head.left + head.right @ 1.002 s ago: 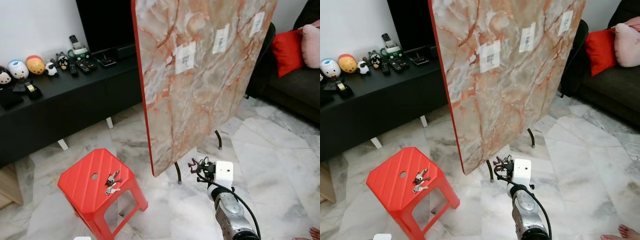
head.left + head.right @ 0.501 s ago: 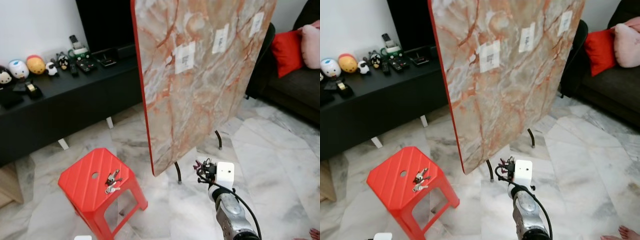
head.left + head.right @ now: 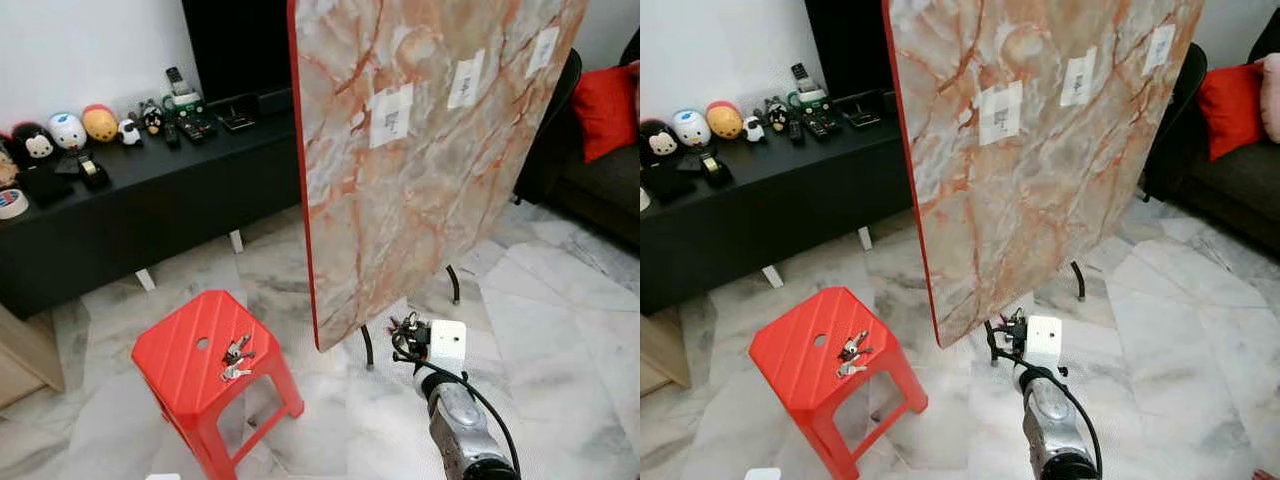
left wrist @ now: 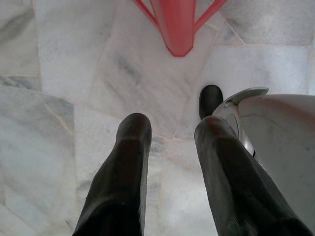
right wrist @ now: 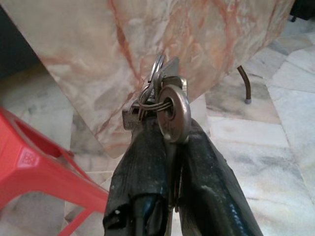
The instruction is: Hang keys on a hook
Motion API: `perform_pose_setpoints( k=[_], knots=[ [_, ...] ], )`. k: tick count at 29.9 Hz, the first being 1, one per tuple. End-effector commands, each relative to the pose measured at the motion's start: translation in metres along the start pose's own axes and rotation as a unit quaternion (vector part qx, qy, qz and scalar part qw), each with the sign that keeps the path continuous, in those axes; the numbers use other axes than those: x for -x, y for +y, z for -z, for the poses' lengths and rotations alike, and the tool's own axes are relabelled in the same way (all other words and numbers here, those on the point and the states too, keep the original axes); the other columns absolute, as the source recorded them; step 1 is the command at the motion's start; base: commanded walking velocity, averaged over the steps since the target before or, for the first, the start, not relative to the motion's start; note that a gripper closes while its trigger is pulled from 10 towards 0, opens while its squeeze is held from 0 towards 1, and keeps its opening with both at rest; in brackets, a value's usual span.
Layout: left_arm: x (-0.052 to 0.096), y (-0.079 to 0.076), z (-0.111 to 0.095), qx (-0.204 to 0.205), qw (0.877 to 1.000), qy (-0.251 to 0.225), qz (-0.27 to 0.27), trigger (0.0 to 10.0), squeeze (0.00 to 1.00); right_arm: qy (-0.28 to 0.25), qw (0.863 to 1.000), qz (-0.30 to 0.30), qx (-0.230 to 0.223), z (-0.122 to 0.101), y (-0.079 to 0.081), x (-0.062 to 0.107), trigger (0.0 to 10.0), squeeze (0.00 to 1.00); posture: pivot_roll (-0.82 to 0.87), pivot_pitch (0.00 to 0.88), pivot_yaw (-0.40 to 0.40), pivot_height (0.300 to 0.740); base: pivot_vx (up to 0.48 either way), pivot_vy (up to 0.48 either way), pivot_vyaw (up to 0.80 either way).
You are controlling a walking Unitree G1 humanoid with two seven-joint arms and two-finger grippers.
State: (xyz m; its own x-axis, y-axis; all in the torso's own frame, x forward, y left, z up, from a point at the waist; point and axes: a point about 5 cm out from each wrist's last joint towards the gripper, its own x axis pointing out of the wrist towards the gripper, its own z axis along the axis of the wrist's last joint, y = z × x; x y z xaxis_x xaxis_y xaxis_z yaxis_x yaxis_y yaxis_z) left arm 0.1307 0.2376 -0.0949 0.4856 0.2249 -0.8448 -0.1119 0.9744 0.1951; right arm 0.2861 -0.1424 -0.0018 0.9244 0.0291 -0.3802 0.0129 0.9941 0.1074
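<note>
Currently right gripper (image 5: 170, 147) low near marble panel (image 3: 430, 150), jaws clamped on keys (image 5: 165, 105) by flat blade. Bunch light, rigid, slick metal; ring dangles loose, best hooked there. Left gripper (image 4: 170, 147) idle, jaws apart. Spare bunch (image 3: 235, 357) on red stool (image 3: 190, 365).

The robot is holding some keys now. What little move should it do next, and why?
Probably lift the right gripper up toward the marble board. Its fingers are shut on a bunch of keys, but the arm is only a little higher than the stool's seat, near the board's bottom corner. The white labels higher on the board may mark the hooks, though no hook can be made out. More keys lie on the red stool.
</note>
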Motion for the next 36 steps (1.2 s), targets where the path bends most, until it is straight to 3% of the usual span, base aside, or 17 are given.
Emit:
perform_pose_setpoints(
  k=[1,14,24,36],
  knots=[
    [0.0004,0.0018,0.003,-0.003,1.0,0.008,0.0,10.0,0.0,-0.005,1.0,0.001,-0.001,-0.0027,0.0003,-0.0011,10.0,0.0,0.06,0.0,-0.03,0.74,0.255,0.0,0.0],
    [0.0006,-0.002,0.0041,-0.003,1.0,0.009,0.003,10.0,0.0,-0.005,1.0,0.0,0.0,-0.0033,0.0002,-0.0015,10.0,0.0,0.07,0.0,-0.033,0.74,0.265,0.0,0.0],
    [0.0008,0.006,0.0042,-0.002,1.0,0.008,0.0,10.0,0.0,-0.007,1.0,-0.002,0.001,-0.0045,0.0009,-0.0021,10.0,0.0,0.07,0.0,-0.034,0.74,0.272,0.0,0.0],
    [0.0009,-0.0022,0.0055,-0.001,1.0,0.011,0.005,10.0,0.0,-0.008,1.0,-0.002,0.001,-0.0052,0.0014,-0.0026,10.0,0.0,0.07,0.0,-0.034,0.74,0.278,0.0,0.0]
  ],
)
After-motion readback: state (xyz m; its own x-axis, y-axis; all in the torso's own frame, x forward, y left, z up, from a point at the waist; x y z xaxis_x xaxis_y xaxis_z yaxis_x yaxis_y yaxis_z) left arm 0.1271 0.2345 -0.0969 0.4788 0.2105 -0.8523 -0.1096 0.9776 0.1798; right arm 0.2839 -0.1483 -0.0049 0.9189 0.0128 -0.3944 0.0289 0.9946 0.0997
